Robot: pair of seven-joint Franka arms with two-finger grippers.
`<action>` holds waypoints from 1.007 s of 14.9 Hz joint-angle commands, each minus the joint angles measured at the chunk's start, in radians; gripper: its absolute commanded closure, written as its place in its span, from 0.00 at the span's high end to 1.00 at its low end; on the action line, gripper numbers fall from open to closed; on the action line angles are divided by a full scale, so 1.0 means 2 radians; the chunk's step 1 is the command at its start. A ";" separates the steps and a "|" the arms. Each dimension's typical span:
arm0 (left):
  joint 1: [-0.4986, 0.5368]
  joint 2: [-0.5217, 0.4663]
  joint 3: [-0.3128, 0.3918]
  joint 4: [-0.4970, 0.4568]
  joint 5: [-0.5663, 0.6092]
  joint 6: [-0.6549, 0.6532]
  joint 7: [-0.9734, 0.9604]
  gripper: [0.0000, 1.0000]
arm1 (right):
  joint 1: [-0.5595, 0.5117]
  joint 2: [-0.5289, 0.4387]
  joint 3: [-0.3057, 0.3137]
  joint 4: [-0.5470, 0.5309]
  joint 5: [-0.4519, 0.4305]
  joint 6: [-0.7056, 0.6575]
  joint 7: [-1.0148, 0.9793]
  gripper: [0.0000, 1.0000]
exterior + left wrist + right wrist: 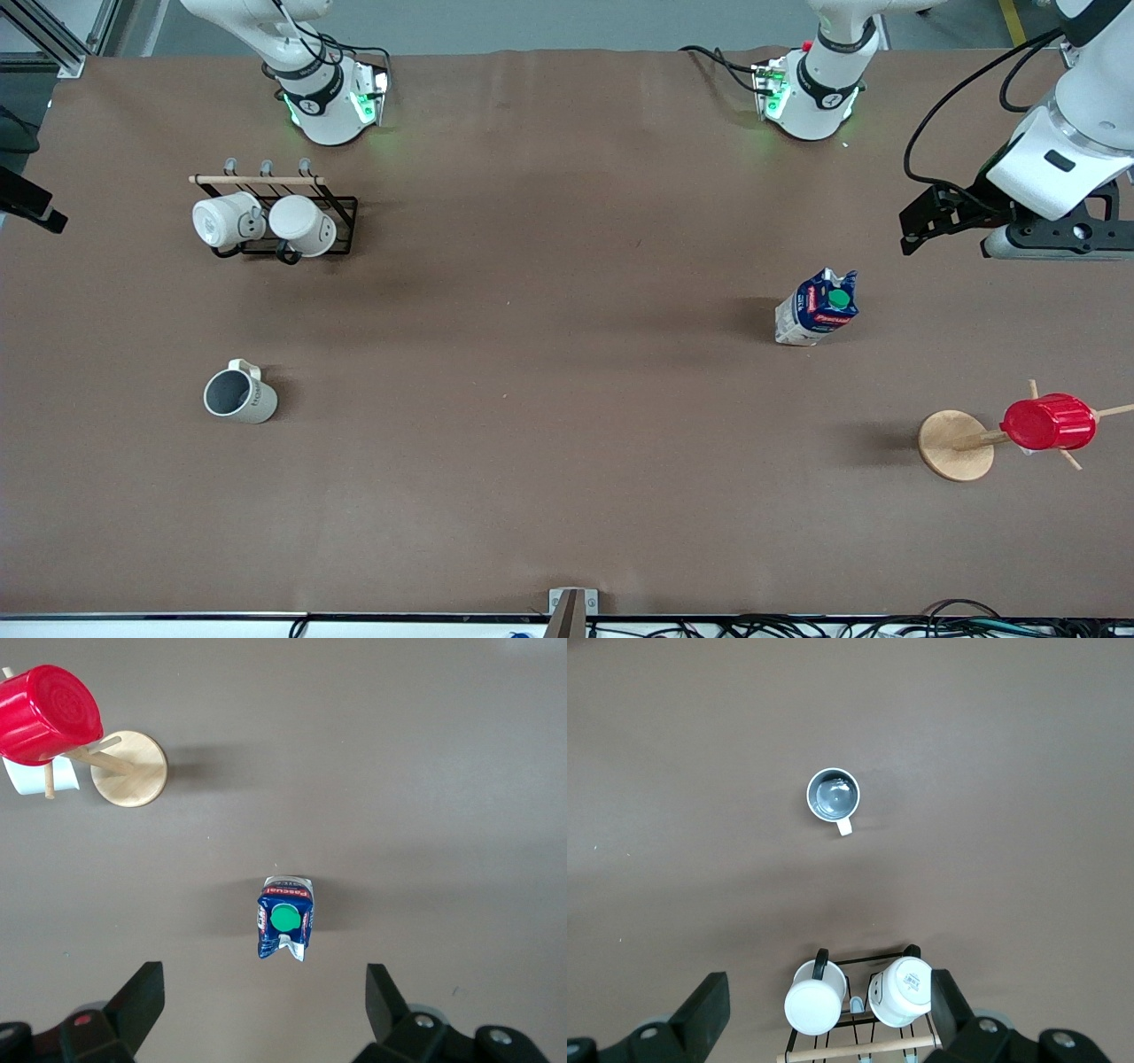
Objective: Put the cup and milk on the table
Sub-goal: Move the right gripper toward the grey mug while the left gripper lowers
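The cup, a beige mug with a grey inside, stands upright on the brown table toward the right arm's end; it also shows in the right wrist view. The milk, a blue and white carton with a green cap, stands on the table toward the left arm's end, and shows in the left wrist view. My left gripper is open and empty, up in the air near the table's edge. My right gripper is open and empty, high over the mug rack, at the far left edge of the front view.
A black wire rack with a wooden bar holds two cream-white mugs, farther from the front camera than the cup. A red ribbed cup hangs on a wooden peg stand, nearer to the front camera than the milk.
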 commanded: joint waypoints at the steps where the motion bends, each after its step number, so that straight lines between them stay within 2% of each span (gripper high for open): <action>1: 0.003 -0.002 -0.002 -0.002 -0.003 0.006 0.005 1.00 | -0.010 -0.011 0.015 -0.012 0.003 0.001 -0.005 1.00; 9: 0.001 0.002 -0.002 -0.001 -0.002 0.006 0.000 1.00 | -0.005 -0.009 0.014 -0.014 0.003 0.004 -0.005 1.00; 11: 0.000 0.004 -0.002 0.000 -0.001 0.006 -0.004 1.00 | 0.001 0.016 0.014 -0.012 0.002 0.016 -0.013 1.00; 15: 0.002 0.008 -0.003 0.007 -0.004 0.006 -0.005 1.00 | -0.005 0.086 0.010 -0.014 0.003 0.082 -0.056 1.00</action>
